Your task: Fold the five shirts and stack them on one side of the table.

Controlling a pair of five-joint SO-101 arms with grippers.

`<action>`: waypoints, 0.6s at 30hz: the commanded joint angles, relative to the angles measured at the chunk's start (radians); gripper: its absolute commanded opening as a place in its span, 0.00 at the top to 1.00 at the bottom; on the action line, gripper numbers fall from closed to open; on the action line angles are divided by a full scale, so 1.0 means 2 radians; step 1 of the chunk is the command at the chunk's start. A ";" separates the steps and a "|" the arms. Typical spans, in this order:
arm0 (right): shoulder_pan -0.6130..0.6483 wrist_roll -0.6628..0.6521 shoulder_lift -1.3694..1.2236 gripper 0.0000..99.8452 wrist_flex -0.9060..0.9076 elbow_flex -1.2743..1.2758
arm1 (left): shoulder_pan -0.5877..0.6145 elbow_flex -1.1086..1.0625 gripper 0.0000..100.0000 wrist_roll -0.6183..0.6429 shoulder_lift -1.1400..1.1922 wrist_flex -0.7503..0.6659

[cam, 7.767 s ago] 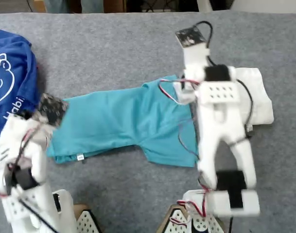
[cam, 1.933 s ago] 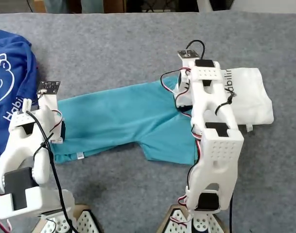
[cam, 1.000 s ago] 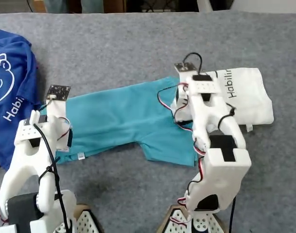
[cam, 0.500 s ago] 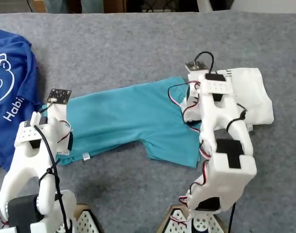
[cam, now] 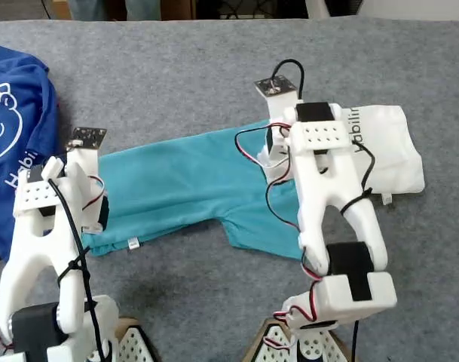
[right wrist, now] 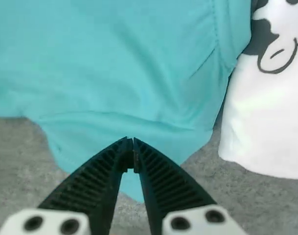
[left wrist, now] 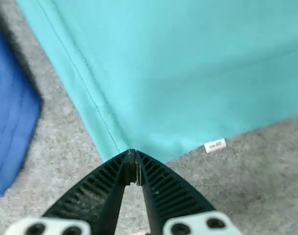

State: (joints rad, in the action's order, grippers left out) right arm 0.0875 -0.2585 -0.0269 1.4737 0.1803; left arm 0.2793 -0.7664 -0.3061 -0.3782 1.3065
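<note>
High view: the grey felt worktop (cam: 176, 60) carries everything. The largest thing on it is the teal shirt (cam: 184, 181), lying flat across the middle with its hem to the left and a sleeve toward the near right. Judging by the task, it is spread this way so its two ends can be lifted together for a fold, and that fold is not yet made.

The blue shirt (cam: 14, 128) lies unfolded at the far left edge, out of the way. It has white lettering and a white cartoon face. The white shirt (cam: 391, 147) sits on the right as a compact folded block, just beside the teal sleeve. It probably marks the stacking side. It bears dark lettering along one edge and a black line drawing.

The right arm (cam: 327, 181) stands over the teal shirt's right end, and the left arm (cam: 44, 226) over its left end, one at each end of the cloth.

The left pincer (left wrist: 131, 159) has its jaws pressed together, tips at the near corner of the teal hem. The right pincer (right wrist: 129, 147) is likewise closed, over the sleeve edge. I cannot tell whether either has cloth caught.

A small white tag (left wrist: 215, 145) pokes out from the teal shirt's near edge, its print too small to read.
</note>
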 commanded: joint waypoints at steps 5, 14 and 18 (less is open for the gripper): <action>0.015 -0.201 0.115 0.97 0.013 0.119 | 0.043 -0.023 0.97 -0.028 -0.066 -0.016; 0.025 -0.341 0.173 0.81 -0.046 0.260 | 0.059 -0.099 0.97 -0.025 -0.037 -0.220; 0.026 -0.371 0.178 0.81 -0.126 0.316 | 0.063 -0.092 0.97 0.051 0.007 -0.295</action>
State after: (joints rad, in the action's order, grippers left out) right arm 0.1258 -0.9643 0.2938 1.3188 0.7618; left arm 0.3897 -0.9689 -0.3092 -0.4012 0.8063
